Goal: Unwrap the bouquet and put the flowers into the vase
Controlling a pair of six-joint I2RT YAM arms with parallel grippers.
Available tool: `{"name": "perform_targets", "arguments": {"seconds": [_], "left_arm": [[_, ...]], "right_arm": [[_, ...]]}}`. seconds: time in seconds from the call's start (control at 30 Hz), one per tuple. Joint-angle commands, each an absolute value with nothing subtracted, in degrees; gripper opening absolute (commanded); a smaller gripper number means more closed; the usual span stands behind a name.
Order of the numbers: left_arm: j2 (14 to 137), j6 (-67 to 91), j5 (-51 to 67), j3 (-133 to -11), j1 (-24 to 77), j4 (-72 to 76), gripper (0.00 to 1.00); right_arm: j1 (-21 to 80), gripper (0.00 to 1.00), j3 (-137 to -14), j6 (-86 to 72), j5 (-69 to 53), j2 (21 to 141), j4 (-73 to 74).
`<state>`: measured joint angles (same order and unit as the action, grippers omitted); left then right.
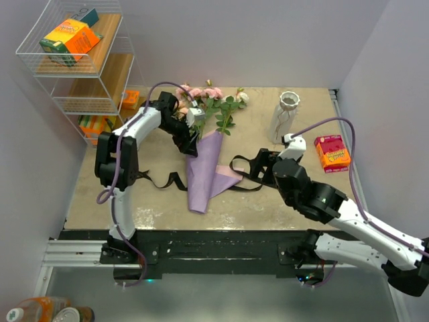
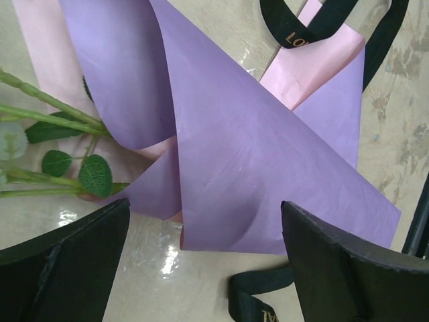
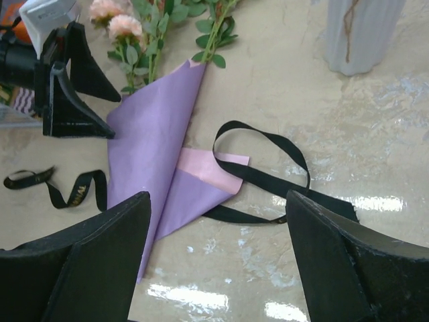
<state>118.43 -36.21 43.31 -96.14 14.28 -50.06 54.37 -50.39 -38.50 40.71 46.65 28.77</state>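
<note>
The bouquet lies flat mid-table, its lilac paper cone (image 1: 204,168) partly unrolled with a pink inner flap (image 3: 209,169) showing. The flowers (image 1: 208,97) stick out of the cone's far end, with green stems (image 2: 47,114) visible inside the paper. A black ribbon (image 1: 244,171) lies loose on both sides of the cone. My left gripper (image 1: 186,137) hovers open over the cone's upper left edge, holding nothing. My right gripper (image 1: 263,164) is open above the ribbon loop (image 3: 268,144), right of the cone. The vase (image 1: 285,115) stands upright at the back right.
A red-orange box (image 1: 332,151) lies flat to the right of the vase. A white wire shelf (image 1: 80,54) with boxes stands at the back left corner. More orange packets (image 1: 97,124) sit under it. Walls close in the table on three sides.
</note>
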Motion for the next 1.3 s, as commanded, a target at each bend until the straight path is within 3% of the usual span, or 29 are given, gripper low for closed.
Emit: {"name": "perform_targets", "arguments": {"seconds": [0.0, 0.13, 0.17, 0.23, 0.27, 0.37, 0.47, 0.8, 1.1, 1.17, 1.23, 1.27], "left_arm": [[120.76, -37.79, 47.02, -99.58, 14.15, -52.82, 0.94], [122.17, -38.23, 48.07, -101.6, 14.15, -55.02, 0.72], [122.08, -38.15, 48.08, -101.6, 14.15, -55.02, 0.6], [121.91, -37.88, 47.82, -101.69, 14.15, -55.11, 0.47], [121.56, -37.36, 47.55, -101.78, 14.15, -55.11, 0.35], [120.59, -36.31, 46.41, -102.83, 14.33, -55.55, 0.14], [119.01, -34.46, 45.18, -103.71, 14.94, -55.46, 0.0], [115.93, -27.78, 41.58, -110.45, 19.94, -56.78, 0.0], [111.71, -23.02, 30.59, -118.12, 24.95, -58.96, 0.0], [110.75, -23.11, 30.5, -115.95, 25.14, -59.06, 0.29], [109.08, -23.64, 29.8, -112.26, 25.14, -57.67, 0.72], [108.46, -23.9, 29.27, -107.8, 25.14, -55.74, 0.77]], "right_arm": [[54.58, 0.84, -53.09, -34.02, 37.71, 45.89, 25.14], [54.58, 0.82, -53.35, -33.31, 36.92, 45.26, 23.82], [54.58, 0.81, -53.44, -33.31, 36.74, 45.35, 23.82], [54.58, 0.81, -53.44, -33.31, 36.04, 45.53, 23.47], [54.58, 0.81, -53.44, -33.48, 35.95, 45.53, 23.38], [54.58, 0.81, -53.0, -33.66, 35.25, 45.35, 22.94], [54.58, 0.81, -52.39, -33.93, 35.51, 44.91, 23.11], [54.58, 0.81, -50.98, -34.63, 36.3, 42.1, 23.99], [54.58, 0.81, -49.48, -35.07, 36.74, 39.99, 24.61], [54.58, 0.82, -49.31, -35.16, 36.74, 40.16, 24.87], [54.58, 0.82, -49.22, -35.16, 36.65, 40.43, 24.96], [54.58, 0.82, -49.22, -35.16, 36.65, 40.52, 25.05]]}}
